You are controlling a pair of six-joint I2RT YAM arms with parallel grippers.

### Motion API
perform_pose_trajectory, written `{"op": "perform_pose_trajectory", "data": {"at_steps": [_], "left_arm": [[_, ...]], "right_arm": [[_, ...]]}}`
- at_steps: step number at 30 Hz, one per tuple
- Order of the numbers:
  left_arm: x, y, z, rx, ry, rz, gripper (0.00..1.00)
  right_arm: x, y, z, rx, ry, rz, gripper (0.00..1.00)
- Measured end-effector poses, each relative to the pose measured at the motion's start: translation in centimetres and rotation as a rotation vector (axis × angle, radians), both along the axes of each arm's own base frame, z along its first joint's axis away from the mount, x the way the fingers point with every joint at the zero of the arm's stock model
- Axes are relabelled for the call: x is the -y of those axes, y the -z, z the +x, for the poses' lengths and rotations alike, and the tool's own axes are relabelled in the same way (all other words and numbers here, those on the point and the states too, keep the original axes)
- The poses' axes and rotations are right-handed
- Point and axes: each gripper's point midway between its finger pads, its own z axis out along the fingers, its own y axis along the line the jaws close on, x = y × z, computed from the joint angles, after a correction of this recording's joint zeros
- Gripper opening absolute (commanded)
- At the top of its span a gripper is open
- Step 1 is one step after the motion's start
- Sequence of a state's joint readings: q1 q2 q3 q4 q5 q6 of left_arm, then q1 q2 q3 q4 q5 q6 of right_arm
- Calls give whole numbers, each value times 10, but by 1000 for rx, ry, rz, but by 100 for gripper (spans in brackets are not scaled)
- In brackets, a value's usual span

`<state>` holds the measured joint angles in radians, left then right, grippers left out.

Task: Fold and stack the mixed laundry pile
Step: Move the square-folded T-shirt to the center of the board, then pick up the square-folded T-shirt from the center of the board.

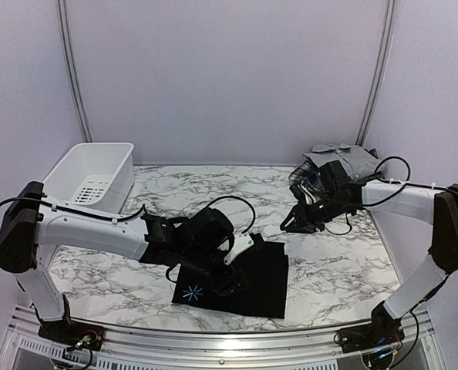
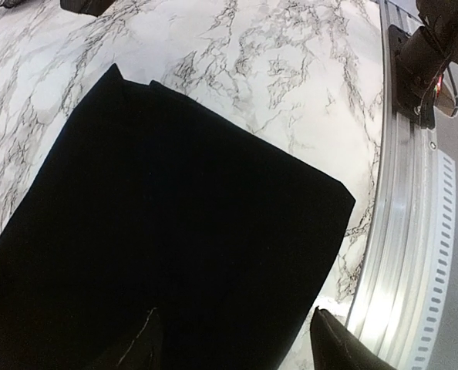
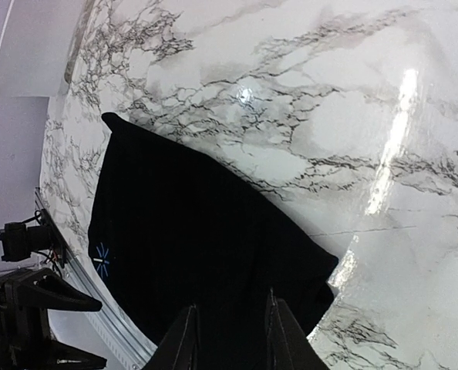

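The left gripper [image 2: 235, 320] has its jaws spread wide. They hang directly over the black cloth [image 2: 175, 231] with nothing caught between them. The fingertips [image 2: 148, 327] hover above the fabric.

The right gripper [image 3: 230, 304] shows only a narrow gap between its jaws, and nothing is seen in that gap. It sits apart from the cloth, off the far right corner, looking back across it.

The black cloth lies flat as a tidy, roughly square shape with straight edges, and a second layer shows at one corner, so it looks folded at least once. A small star-like mark [image 1: 192, 293] shows on its near left part. The metal rail [image 2: 399, 231] runs just beside its near edge, and bare marble table [image 1: 329, 270] surrounds its other sides.

The rest of the laundry pile [image 1: 338, 160] sits well beyond the cloth's far right corner, bunched up. Grey fabric is on top and a dark checked piece [image 1: 308, 174] is at the side nearer the cloth. The white basket [image 1: 98, 148] stands well off beyond the cloth's far left corner.

By the look of it, the task is at an early stage. One garment is folded or nearly so, and it may need a further fold or some smoothing. Nothing is stacked on it yet. The grey pieces and the checked piece in the heap are unfolded, so most of the folding and all of the stacking remain.
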<state>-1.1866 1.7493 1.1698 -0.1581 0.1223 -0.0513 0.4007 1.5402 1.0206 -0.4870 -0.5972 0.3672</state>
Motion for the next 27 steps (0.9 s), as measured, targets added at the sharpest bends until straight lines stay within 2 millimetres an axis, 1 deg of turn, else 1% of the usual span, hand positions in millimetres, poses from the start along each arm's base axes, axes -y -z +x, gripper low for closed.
{"op": "perform_pose_trajectory", "data": {"at_steps": [3,5,8,11,13,14,17,22,24,27], "left_arm": [[12,8,2,22,33,12,68],[22,17,3,33,55,23,68],[35,33,3,39,81,42,68],[43,46,1,40,101,52,68],[45,52,-2,39,113,58,68],[45,54,-4,37,117,60,68],[47,59,-6,36,126,62,68],[43,68,-9,31,133,68,67],[40,74,-10,29,132,73,67],[39,77,-9,38,126,66,68]], "right_arm": [[5,17,-7,-39,-1,-25,25],[7,34,-12,-82,-3,-46,25],[11,53,-18,-131,0,-72,25],[14,66,-18,-155,5,-95,25],[14,74,-16,-164,4,-105,21],[14,77,-15,-167,4,-109,17],[12,86,-7,-172,5,-117,0],[8,94,18,-159,18,-110,0],[7,97,25,-160,23,-108,0],[7,99,34,-166,30,-104,0]]}}
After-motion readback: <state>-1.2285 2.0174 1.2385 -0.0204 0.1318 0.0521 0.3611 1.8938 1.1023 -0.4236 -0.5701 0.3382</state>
